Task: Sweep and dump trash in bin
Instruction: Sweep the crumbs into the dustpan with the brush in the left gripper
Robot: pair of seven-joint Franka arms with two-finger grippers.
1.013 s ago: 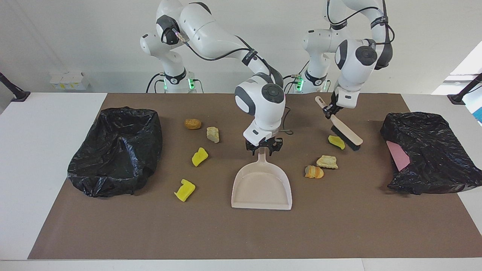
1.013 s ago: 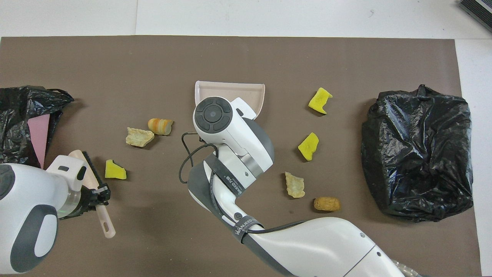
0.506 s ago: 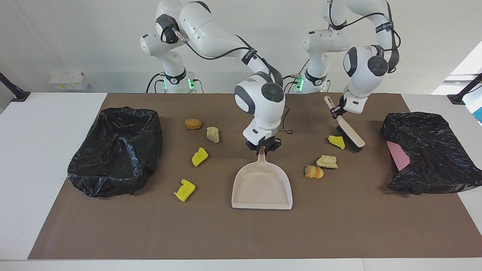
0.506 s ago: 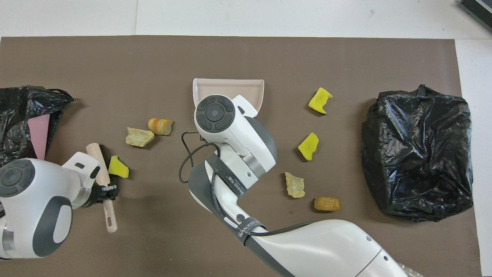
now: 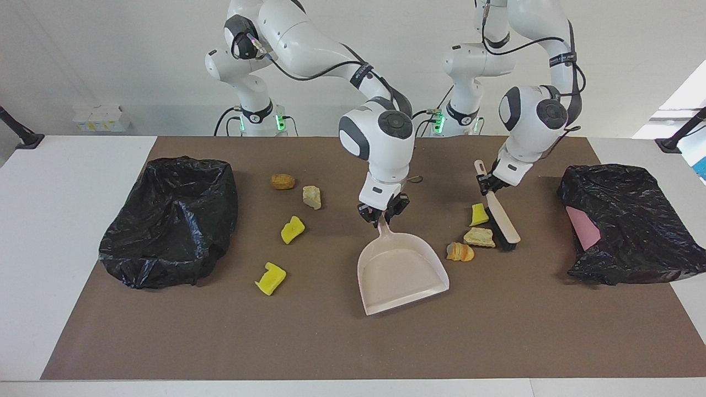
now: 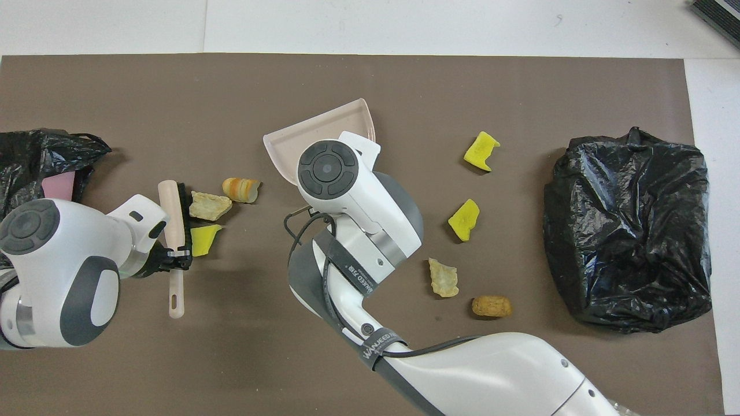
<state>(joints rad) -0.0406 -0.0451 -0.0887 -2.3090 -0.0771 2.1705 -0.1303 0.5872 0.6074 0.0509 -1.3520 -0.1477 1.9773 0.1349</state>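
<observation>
Brush (image 5: 500,219), gripped by the left tool (image 5: 485,184), has three trash chunks (image 5: 479,236) between its bristles and the dustpan (image 5: 402,270), whose handle the right tool (image 5: 381,216) clamps.

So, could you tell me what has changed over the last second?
The left gripper swept the brush, pushing one yellow piece toward the dustpan. The right gripper swung the dustpan's mouth toward those pieces. The other trash and both bags stayed put.
</observation>
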